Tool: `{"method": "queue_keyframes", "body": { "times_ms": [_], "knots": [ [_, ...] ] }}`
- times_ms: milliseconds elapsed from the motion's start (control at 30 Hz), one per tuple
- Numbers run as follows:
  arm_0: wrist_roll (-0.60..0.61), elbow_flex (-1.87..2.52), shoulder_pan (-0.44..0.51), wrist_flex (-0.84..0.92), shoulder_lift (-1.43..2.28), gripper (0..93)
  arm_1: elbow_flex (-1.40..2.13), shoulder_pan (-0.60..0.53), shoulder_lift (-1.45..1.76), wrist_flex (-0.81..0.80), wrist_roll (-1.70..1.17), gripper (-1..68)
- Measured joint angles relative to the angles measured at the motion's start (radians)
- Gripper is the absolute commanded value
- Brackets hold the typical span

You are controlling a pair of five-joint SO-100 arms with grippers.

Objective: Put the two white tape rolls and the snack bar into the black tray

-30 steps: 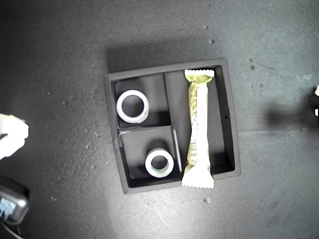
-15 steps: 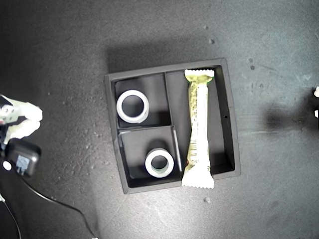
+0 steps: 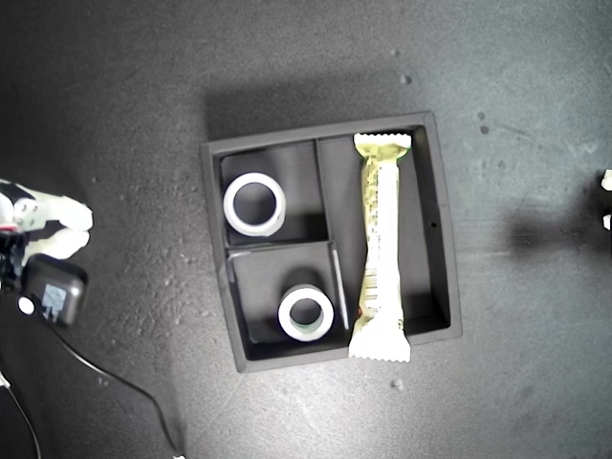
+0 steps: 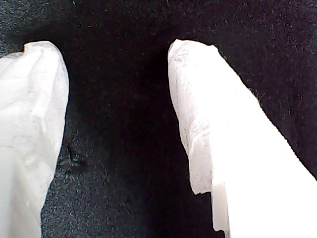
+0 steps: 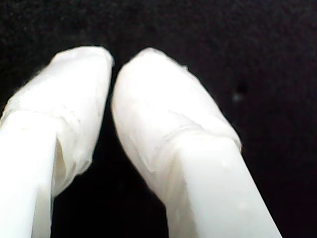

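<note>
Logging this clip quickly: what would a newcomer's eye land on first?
The square matte black tray at centre of the exterior view, already filled: two white tape rolls in its small compartments, the cream-and-green wrapped snack bar in the long one. A white-fingered gripper sits at the exterior view's left edge.

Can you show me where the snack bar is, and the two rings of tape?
snack bar (image 3: 379, 251): exterior view, middle of its wrapper.
wider tape roll (image 3: 254, 224): exterior view, lower part of its white ring.
smaller tape roll (image 3: 305, 331): exterior view, lower rim of the ring.
</note>
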Motion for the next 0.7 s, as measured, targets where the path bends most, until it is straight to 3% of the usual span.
{"method": "queue_keyframes", "body": {
  "times_ms": [133,300,367,500,567,700],
  "knots": [
    [-0.02,0.043,0.006,-0.075,0.0,0.1,0.0,0.0,0.0,0.0,0.0,13.1],
    [-0.098,0.043,0.012,-0.046,0.0,0.6,0.0,0.0,0.0,0.002,0.0,13.1],
    [-0.173,0.043,0.011,-0.008,0.0,11.6,0.0,0.0,0.0,0.003,0.0,13.1],
    [-0.242,0.043,0.009,-0.002,-0.002,11.6,0.0,0.0,0.0,0.003,0.0,13.1],
    [-0.204,0.043,0.009,-0.002,-0.002,11.6,0.0,0.0,0.0,0.003,0.0,13.1],
    [-0.018,0.043,0.009,-0.002,-0.002,11.6,0.0,0.0,0.0,0.003,0.0,13.1]
  ]
}}
